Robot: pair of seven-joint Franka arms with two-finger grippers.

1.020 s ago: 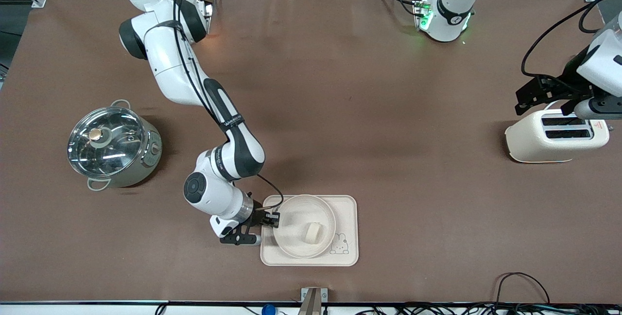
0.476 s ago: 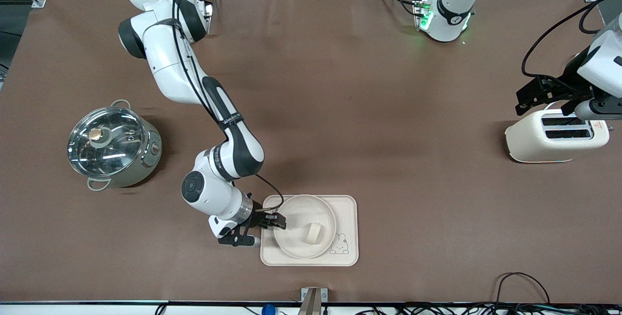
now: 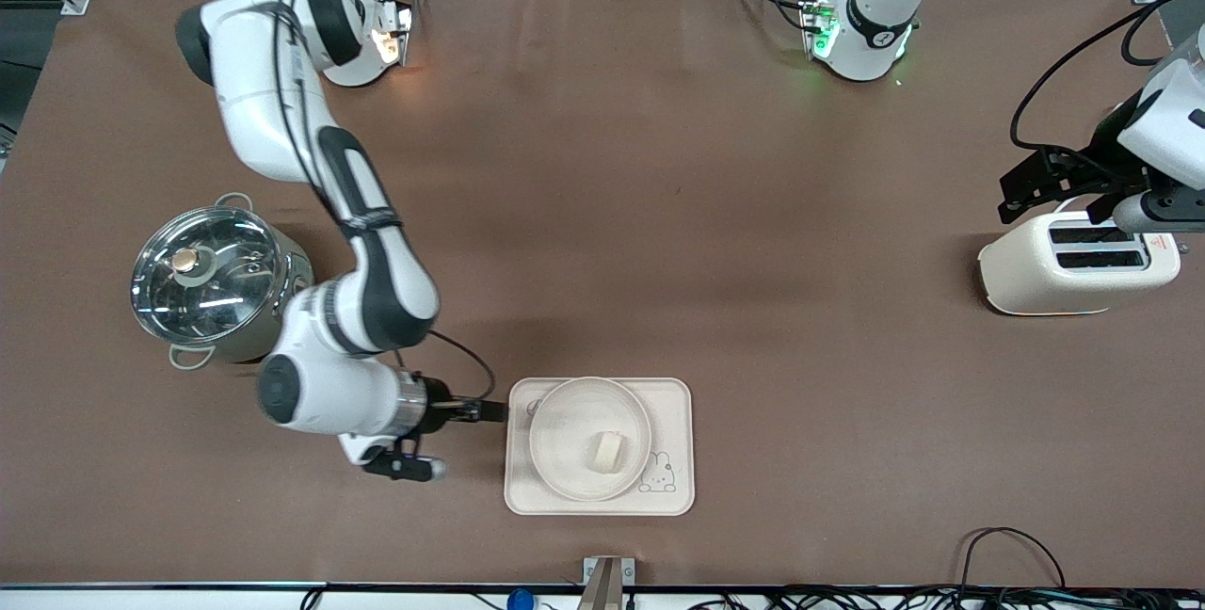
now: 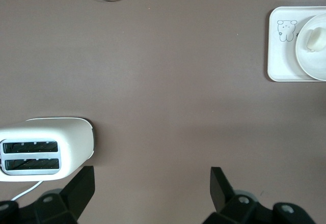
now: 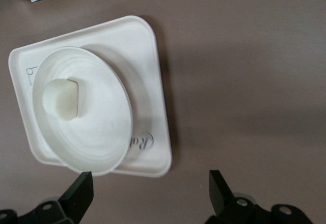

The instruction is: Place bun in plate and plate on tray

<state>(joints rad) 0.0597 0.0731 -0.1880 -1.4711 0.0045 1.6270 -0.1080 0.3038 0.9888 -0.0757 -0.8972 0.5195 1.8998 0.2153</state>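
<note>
The bun [image 3: 608,451] lies in the round plate [image 3: 565,422], and the plate rests on the rectangular tray [image 3: 673,403] near the table's front edge. My right gripper [image 3: 485,413] is open and empty, just off the tray's edge toward the right arm's end, touching nothing. The right wrist view shows the bun [image 5: 60,98], the plate [image 5: 97,132] and the tray [image 5: 147,56] past the gripper [image 5: 150,191]. My left gripper [image 3: 1021,191] is open and empty, waiting over the toaster [image 3: 1078,266]. The left wrist view shows that gripper [image 4: 152,188] open, with the tray [image 4: 281,61] far off.
A steel pot with a glass lid [image 3: 221,282] stands at the right arm's end of the table. The cream toaster also shows in the left wrist view [image 4: 46,145]. Cables and a metal bracket [image 3: 607,582] lie along the front edge.
My right gripper let go of the plate's rim and drew back off the tray toward the right arm's end. Plate, bun and tray stayed put. The left arm has not moved.
</note>
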